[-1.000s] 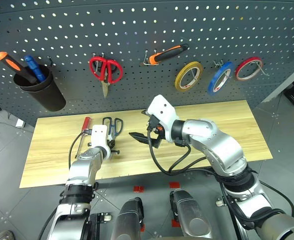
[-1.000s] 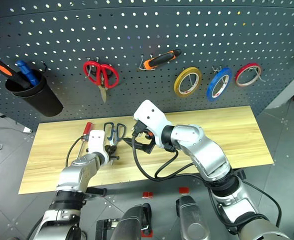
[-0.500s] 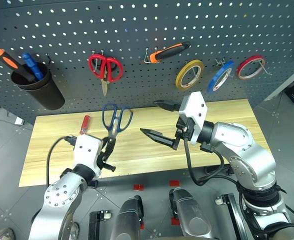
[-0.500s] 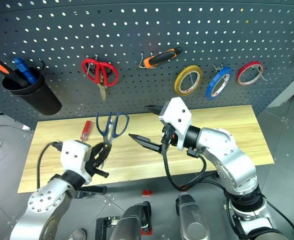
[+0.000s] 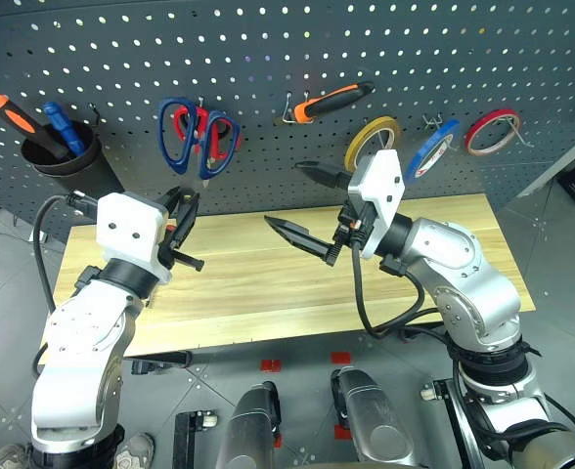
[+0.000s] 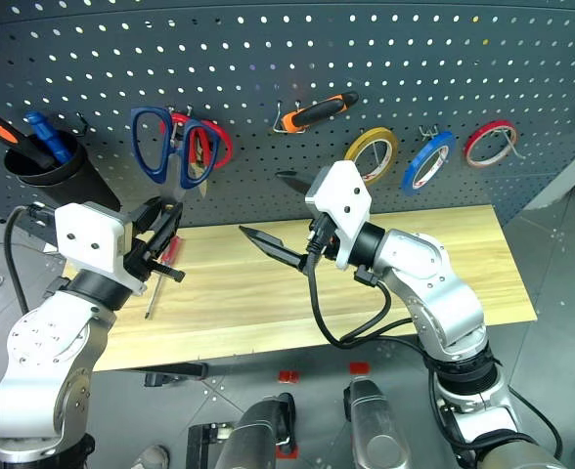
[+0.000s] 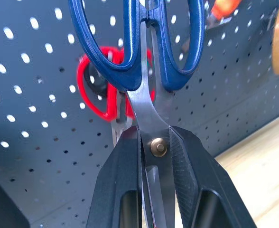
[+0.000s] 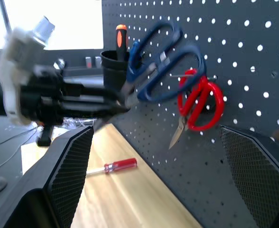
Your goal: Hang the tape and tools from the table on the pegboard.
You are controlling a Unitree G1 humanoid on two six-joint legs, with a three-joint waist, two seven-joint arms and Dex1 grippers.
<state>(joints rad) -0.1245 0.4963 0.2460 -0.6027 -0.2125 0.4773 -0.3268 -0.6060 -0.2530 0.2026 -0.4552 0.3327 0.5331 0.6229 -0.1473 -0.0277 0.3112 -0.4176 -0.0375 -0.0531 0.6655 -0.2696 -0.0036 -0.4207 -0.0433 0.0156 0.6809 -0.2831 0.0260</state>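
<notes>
**Pegboard layout, quick rundown**

The pegboard (image 5: 268, 59) is stood upright behind the counter (image 5: 268, 283). At the board's far left a cup (image 5: 72, 176) is hung, with two screwdrivers (image 5: 33, 122) stuck in it. To its right a pair of scissors (image 8: 201, 102) is hung on a hook. A second pair of scissors (image 7: 149, 109) is held up right in front of that pair, handles up, clamped at the pivot in the left tool (image 7: 156, 137). Further right an orange-and-black hand tool is hooked, then three tape rolls are hung in a row: left roll (image 5: 369, 147), middle roll (image 5: 431, 151), right roll (image 5: 488, 132). A small screwdriver (image 8: 113, 166) is left lying on the counter's left part, below the left tool. The right tool (image 5: 283, 193) is held above the counter's middle, jaws spread.
</notes>
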